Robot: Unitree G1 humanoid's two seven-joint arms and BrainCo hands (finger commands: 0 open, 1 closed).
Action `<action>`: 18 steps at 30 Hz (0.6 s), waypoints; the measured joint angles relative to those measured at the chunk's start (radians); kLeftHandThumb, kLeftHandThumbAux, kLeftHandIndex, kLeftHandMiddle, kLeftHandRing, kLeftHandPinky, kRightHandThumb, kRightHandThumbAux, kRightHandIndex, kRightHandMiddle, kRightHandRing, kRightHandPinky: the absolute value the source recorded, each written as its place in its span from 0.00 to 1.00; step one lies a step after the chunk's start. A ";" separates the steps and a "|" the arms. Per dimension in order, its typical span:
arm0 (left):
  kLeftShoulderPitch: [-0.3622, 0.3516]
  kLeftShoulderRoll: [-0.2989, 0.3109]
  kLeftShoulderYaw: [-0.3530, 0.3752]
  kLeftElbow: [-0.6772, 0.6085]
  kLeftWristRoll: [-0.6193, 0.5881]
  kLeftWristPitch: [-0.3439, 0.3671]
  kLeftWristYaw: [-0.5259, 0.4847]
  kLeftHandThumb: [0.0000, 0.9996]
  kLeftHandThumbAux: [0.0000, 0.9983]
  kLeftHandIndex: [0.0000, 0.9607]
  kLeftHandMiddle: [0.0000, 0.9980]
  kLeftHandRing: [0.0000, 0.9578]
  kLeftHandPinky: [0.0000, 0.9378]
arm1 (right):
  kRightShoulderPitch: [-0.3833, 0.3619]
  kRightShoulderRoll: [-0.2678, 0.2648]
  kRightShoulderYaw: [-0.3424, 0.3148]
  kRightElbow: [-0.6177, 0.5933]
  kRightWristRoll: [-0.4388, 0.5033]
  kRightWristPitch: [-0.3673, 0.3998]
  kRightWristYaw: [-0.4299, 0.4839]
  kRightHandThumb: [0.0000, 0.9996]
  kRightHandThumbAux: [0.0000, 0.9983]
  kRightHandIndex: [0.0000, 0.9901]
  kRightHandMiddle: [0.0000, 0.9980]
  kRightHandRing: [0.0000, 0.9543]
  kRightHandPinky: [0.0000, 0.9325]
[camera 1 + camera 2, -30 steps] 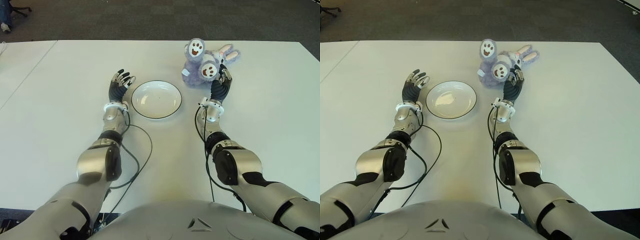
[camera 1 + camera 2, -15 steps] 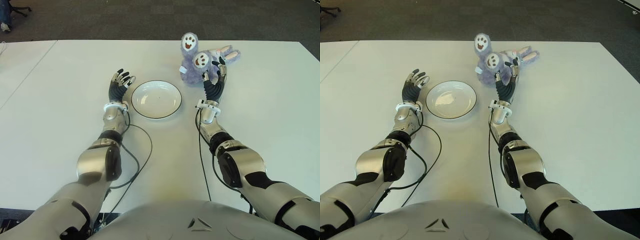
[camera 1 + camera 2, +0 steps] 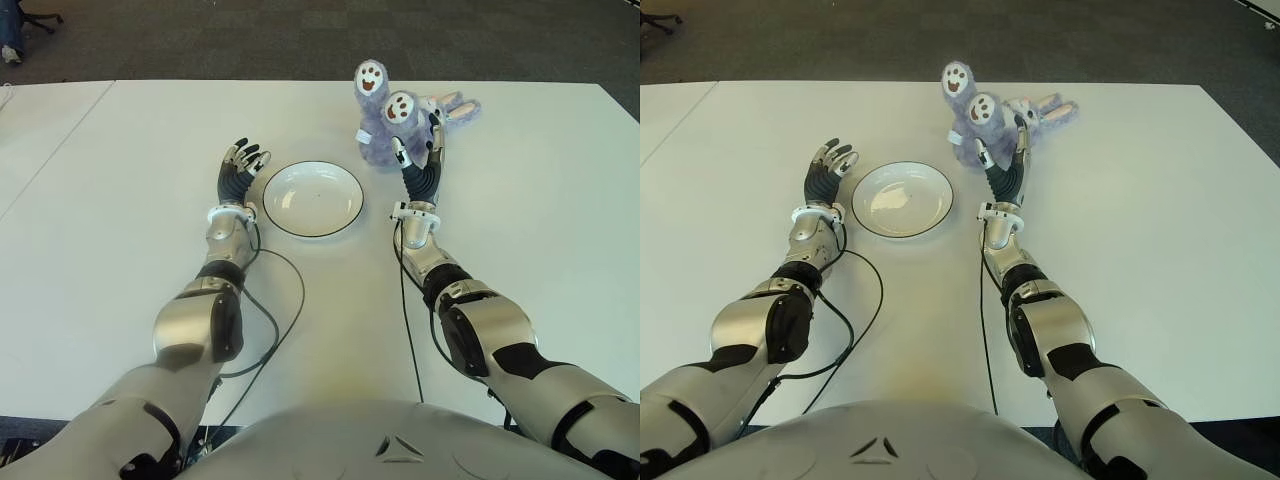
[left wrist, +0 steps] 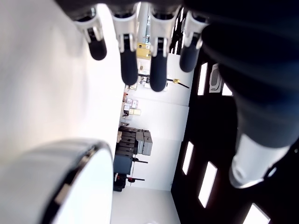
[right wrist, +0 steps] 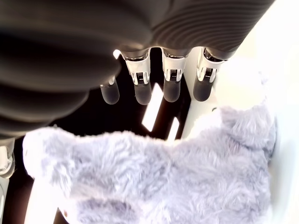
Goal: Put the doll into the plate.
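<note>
Right robot hand (image 3: 421, 160), fingers spread, nothing gripped, against doll (image 3: 395, 125): soft, light plush, prob squashy; take round body.

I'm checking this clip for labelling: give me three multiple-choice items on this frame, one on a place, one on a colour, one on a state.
1. Where does the doll lie relative to the plate?
A. on it
B. beyond it, to the robot's right
C. to its left

2. The doll's fur is:
A. lilac
B. green
C. red

3. The right hand is:
A. closed on the doll
B. open at the doll
C. over the plate

Answers: 1 B, the plate holds nothing; 2 A, lilac fur with white paw soles; 3 B, the right wrist view shows straight fingers.
</note>
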 measured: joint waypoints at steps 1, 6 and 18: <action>0.000 0.000 0.000 0.000 0.000 0.000 0.000 0.00 0.70 0.17 0.23 0.20 0.12 | 0.001 0.000 0.000 -0.002 0.002 0.000 0.007 0.19 0.36 0.00 0.00 0.00 0.00; 0.000 0.000 0.000 0.000 0.000 0.000 0.000 0.00 0.70 0.16 0.22 0.19 0.14 | 0.005 -0.001 0.000 -0.011 0.006 0.001 0.034 0.18 0.33 0.00 0.00 0.00 0.00; 0.000 0.000 0.002 0.000 -0.001 0.000 0.000 0.00 0.71 0.14 0.21 0.19 0.15 | 0.015 -0.003 0.007 -0.032 0.003 0.001 0.043 0.16 0.32 0.00 0.00 0.00 0.00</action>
